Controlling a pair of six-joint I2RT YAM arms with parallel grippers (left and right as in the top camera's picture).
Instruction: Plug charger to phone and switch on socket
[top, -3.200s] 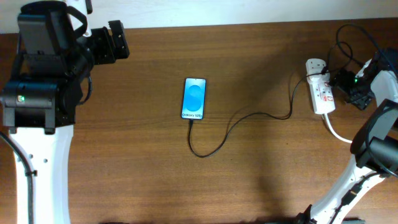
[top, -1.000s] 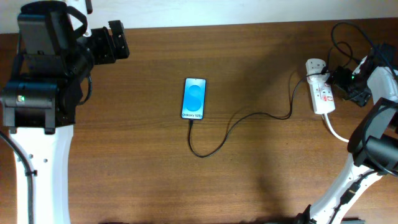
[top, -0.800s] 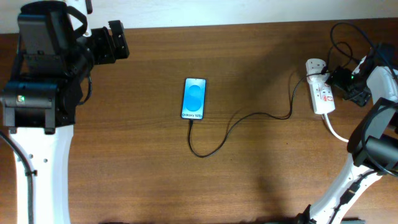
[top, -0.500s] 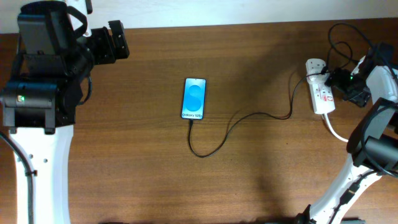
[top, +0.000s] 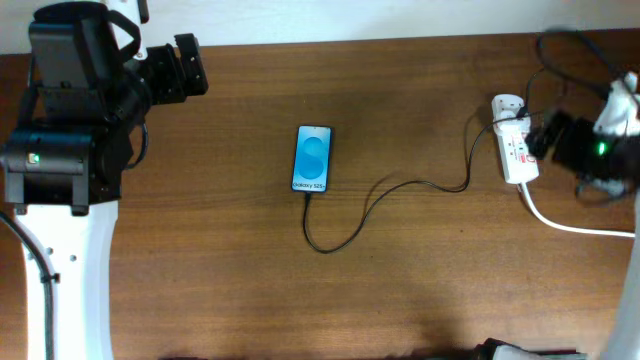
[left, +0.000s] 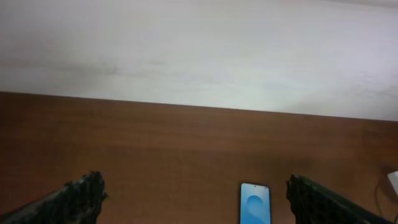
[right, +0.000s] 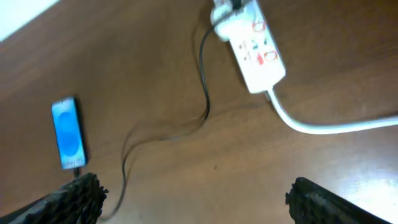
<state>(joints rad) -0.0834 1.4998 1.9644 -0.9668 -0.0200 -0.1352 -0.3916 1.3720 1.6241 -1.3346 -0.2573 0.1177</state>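
The phone (top: 312, 158) lies face up mid-table with its blue screen lit. It also shows in the left wrist view (left: 255, 203) and the right wrist view (right: 67, 132). The charger cable (top: 400, 184) runs from the phone's bottom edge in a loop to the white adapter (top: 505, 105), which sits in the far end of the socket strip (top: 517, 152). The right wrist view shows the socket (right: 256, 53) and the cable (right: 204, 93). My right gripper (top: 552, 138) is open and empty just right of the socket, above it. My left gripper (top: 187, 66) is open and empty at the far left.
The socket's thick white cord (top: 570, 226) trails to the right table edge; it also shows in the right wrist view (right: 323, 127). Black arm cables (top: 560, 50) loop behind the socket. The left arm's base (top: 60, 150) fills the left side. A white wall (left: 199, 50) borders the far edge.
My right gripper has risen from the socket's side; the right arm has swung out of the lower right corner. Phone, cable, socket and left arm are unmoved.
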